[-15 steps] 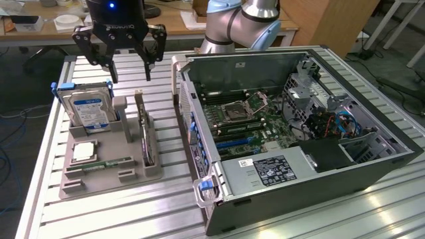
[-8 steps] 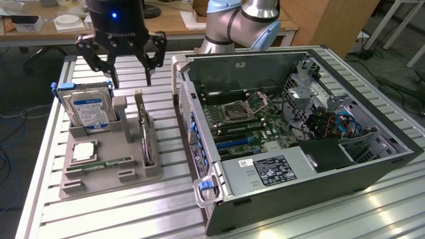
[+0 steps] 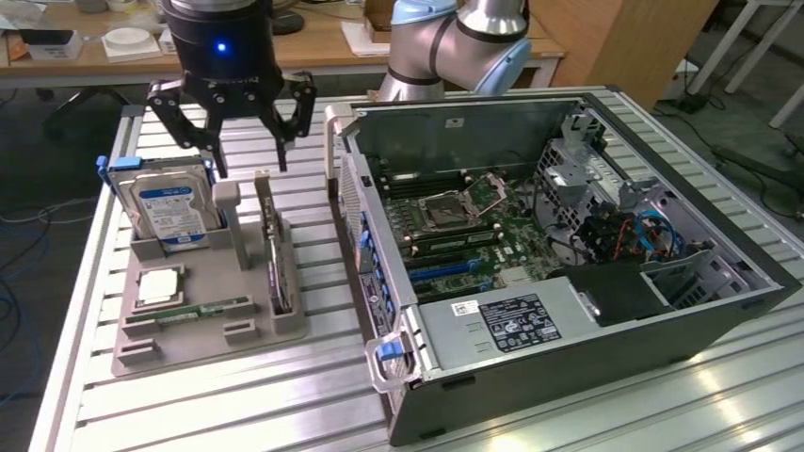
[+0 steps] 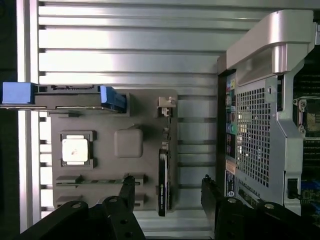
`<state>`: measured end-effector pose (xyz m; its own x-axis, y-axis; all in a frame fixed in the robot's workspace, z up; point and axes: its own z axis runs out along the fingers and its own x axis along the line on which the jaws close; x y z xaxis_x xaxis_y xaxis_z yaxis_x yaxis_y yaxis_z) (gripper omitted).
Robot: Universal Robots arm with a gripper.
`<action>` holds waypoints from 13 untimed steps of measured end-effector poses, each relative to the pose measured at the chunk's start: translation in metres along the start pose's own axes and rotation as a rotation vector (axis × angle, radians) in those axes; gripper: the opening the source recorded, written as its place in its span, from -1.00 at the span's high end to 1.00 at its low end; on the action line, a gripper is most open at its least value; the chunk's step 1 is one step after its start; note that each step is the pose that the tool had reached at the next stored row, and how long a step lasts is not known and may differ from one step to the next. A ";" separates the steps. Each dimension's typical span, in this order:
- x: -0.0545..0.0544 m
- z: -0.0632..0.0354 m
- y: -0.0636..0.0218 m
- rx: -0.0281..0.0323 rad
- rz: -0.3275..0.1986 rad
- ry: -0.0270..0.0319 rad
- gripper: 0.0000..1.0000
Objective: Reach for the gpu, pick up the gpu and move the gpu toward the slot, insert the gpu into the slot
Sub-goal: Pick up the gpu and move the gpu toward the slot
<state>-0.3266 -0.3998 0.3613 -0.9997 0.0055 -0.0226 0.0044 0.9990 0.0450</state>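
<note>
The gripper point(image 3: 249, 168) hangs wide open in the exterior view's upper left, above the gpu point(image 3: 277, 252), which stands on edge in the grey tray point(image 3: 188, 339). It should straddle the card squarely, clear of the hard drive point(image 3: 169, 207).

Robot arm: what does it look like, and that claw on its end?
The arm is silver-grey tubing with pale blue joint caps. Its claw is black, two jointed fingers under a round black housing with a small blue light.

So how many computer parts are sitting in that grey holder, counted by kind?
hard drive: 1
gpu: 1
processor chip: 1
memory stick: 1
Total: 4
</note>
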 end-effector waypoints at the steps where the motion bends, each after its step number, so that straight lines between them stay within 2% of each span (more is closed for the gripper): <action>1: 0.000 0.0011 0.0000 -0.0002 -0.011 0.0005 -0.29; 5: 0.000 0.0042 -0.0002 -0.0010 -0.048 0.0024 -0.29; 13: 0.000 0.0112 -0.0007 -0.0012 -0.054 0.0029 -0.29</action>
<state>-0.3266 -0.4001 0.3502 -0.9986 -0.0484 -0.0221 -0.0493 0.9978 0.0450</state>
